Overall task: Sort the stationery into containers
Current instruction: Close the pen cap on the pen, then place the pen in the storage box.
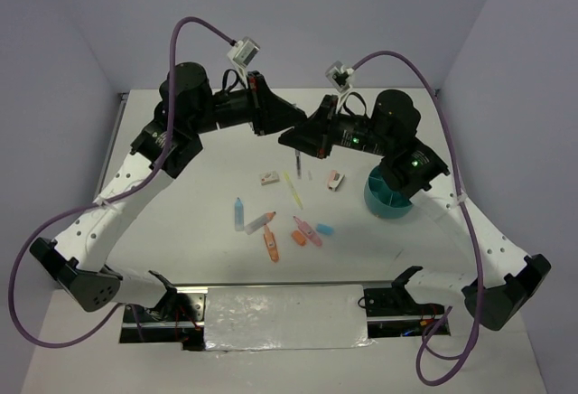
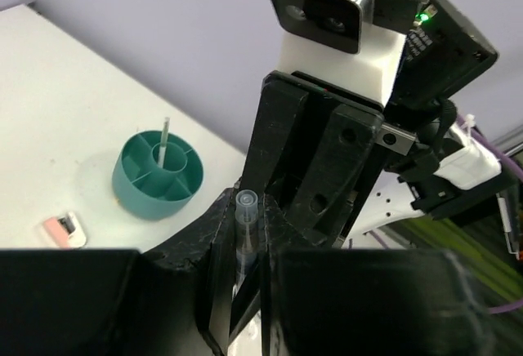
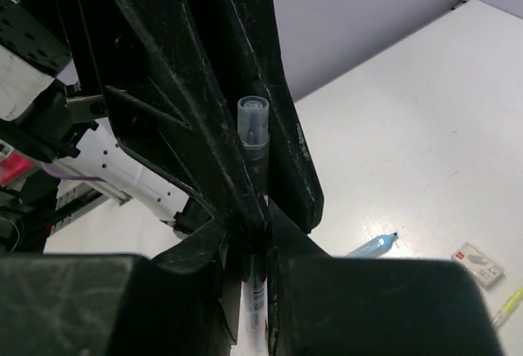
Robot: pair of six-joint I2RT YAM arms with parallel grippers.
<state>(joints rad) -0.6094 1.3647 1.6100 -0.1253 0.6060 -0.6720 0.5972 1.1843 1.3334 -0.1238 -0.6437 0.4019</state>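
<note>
Both grippers meet in the air above the far middle of the table. My left gripper [image 1: 287, 131] is opening and my right gripper [image 1: 300, 137] is shut on one thin grey pen [image 1: 296, 161], which hangs tip-down. In the left wrist view its clear cap [image 2: 247, 206] sits between my left gripper [image 2: 247, 233]. In the right wrist view the pen barrel [image 3: 260, 287] runs between my right gripper [image 3: 255, 246]. The teal cup [image 1: 390, 197] stands right, below the right arm, with a thin pen [image 2: 164, 140] upright in its middle compartment [image 2: 159, 175].
On the table lie a pink-white eraser [image 1: 269, 178], a yellow pen [image 1: 293, 190], a pink eraser [image 1: 334, 180], a light blue tube [image 1: 239, 213], two orange highlighters [image 1: 269, 236], a pink highlighter [image 1: 307, 231] and a blue eraser [image 1: 324, 229].
</note>
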